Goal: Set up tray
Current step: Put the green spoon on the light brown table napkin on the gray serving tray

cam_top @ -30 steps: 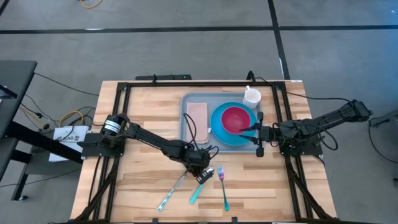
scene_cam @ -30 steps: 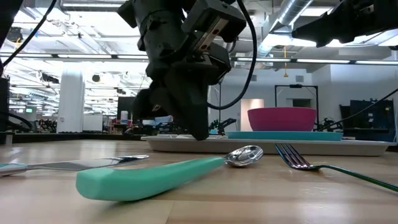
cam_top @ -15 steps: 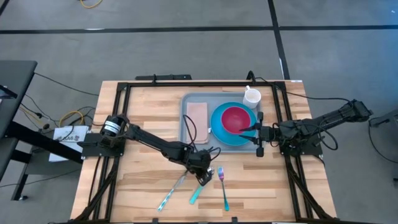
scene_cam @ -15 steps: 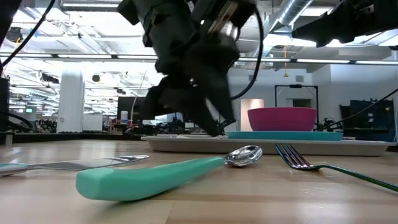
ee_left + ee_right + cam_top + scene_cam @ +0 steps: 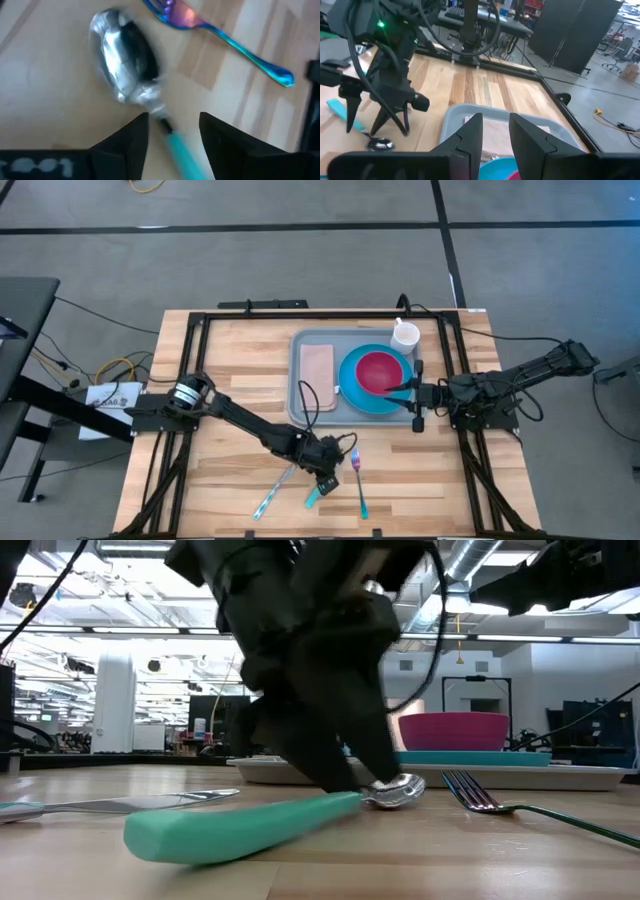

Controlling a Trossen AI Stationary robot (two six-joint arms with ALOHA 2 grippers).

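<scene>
A spoon (image 5: 125, 60) with a teal handle (image 5: 240, 827) lies on the wood near the table's front, between a knife (image 5: 272, 495) and a fork (image 5: 358, 485). My left gripper (image 5: 172, 120) is low over the spoon and open, one finger on either side of its neck; whether a finger touches it I cannot tell. The grey-blue tray (image 5: 345, 340) holds a tan napkin (image 5: 317, 365), a blue plate (image 5: 355, 395), a red bowl (image 5: 375, 367) and a white cup (image 5: 405, 336). My right gripper (image 5: 398, 388) hovers over the plate's right side, narrowly open, with nothing between its fingers.
The fork (image 5: 225, 40) lies just right of the spoon and the knife (image 5: 110, 804) just left of it. A black frame (image 5: 200, 380) runs round the table. Bare wood (image 5: 230, 465) lies left of the cutlery.
My left gripper has gone toward the table's near edge and down onto the spoon's neck, and has opened from shut. The spoon, fork and knife lie where they were.
</scene>
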